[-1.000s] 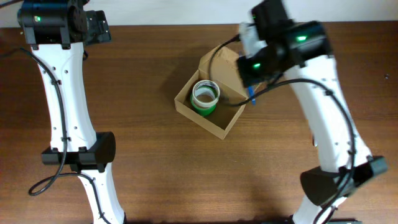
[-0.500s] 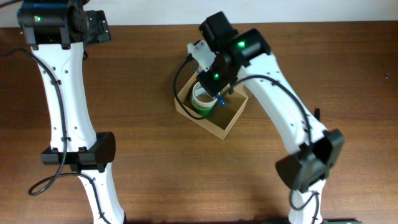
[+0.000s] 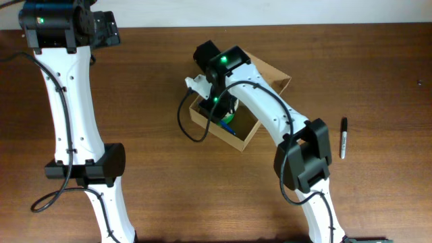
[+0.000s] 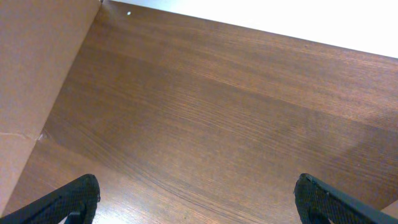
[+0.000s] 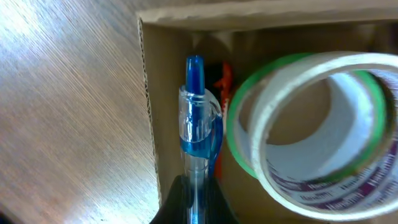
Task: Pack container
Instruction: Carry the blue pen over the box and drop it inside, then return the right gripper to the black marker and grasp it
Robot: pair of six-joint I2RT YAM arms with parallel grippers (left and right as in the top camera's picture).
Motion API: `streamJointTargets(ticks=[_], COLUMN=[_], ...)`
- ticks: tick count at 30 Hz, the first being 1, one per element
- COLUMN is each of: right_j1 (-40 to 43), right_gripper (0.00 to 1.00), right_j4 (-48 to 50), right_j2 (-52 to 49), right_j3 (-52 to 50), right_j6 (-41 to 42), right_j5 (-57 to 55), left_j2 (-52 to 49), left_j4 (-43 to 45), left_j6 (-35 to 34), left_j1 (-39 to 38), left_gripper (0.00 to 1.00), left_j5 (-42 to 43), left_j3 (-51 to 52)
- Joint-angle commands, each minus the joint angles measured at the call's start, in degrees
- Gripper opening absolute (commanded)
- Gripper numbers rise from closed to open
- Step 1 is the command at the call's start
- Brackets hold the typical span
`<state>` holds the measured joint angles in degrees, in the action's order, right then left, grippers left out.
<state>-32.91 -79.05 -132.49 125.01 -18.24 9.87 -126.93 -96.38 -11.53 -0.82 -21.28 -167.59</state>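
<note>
Right now the box (image 3: pixel 247 132) sits mid-bench (image 3: pixel 169 175), its lid (image 3: pixel 268 70) folded back open on the far side. The right fingers (image 5: pixel 171 210) are clenched around a blue pen (image 5: pixel 198 118), which points into the box along its wall, just beside a green-edged tape roll (image 5: pixel 311 130) lying inside. The left fingers (image 4: pixel 73 198) are spread wide, grasping nothing, above the wood at the far left. A black marker (image 3: pixel 343 138) lies well apart from the box, to its right.
</note>
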Motion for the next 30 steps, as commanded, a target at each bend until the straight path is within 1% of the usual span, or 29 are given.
streamJointTargets(ticks=[1,7,9,16,17,19,20,22,27,30], right_j1=[-0.2,-0.1,-0.1,0.0,0.0,0.0,0.3,1.1,3.7,7.5], right_gripper=[0.04,0.04,0.05,0.20,0.23,0.26,0.27,0.33,0.33,0.38], right_j4=[-0.1,-0.2,-0.2,-1.2,-1.8,-2.5,-2.6,-2.6,-3.0,-2.2], right_j2=[-1.1,-1.1,-1.1,-1.1,-0.8,0.4,1.6,5.7,15.6,25.2], right_j3=[-1.0,-2.0,-2.0,-2.0,-2.0,-2.0,-2.0,-2.0,-2.0,-2.0], right_j6=[-1.1,-2.4,-2.4,-2.4,-2.3,-2.3,-2.3,-1.3,0.7,3.2], right_j5=[1.2,2.8,2.8,2.2,0.9,-0.9,-1.6,-2.8,-8.7,-12.1], left_j2=[1.8,1.8,1.8,1.8,1.8,1.8,1.8,1.8,1.8,1.8], left_j4=[0.0,0.0,0.1,0.1,0.1,0.0,0.1,0.1,0.1,0.1], left_j6=[0.5,0.5,0.5,0.5,0.5,0.5,0.5,0.5,0.5,0.5], left_j1=[0.3,0.3,0.3,0.3,0.3,0.3,0.3,0.3,0.3,0.3], left_gripper=[1.00,1.00,1.00,1.00,1.00,1.00,1.00,1.00,1.00,1.00], left_j5=[-0.2,-0.2,-0.2,-0.2,-0.2,-0.2,-0.2,-0.2,-0.2,-0.2], left_j3=[-0.4,-0.4,-0.5,-0.5,-0.5,-0.4,-0.5,-0.5,-0.5,-0.5])
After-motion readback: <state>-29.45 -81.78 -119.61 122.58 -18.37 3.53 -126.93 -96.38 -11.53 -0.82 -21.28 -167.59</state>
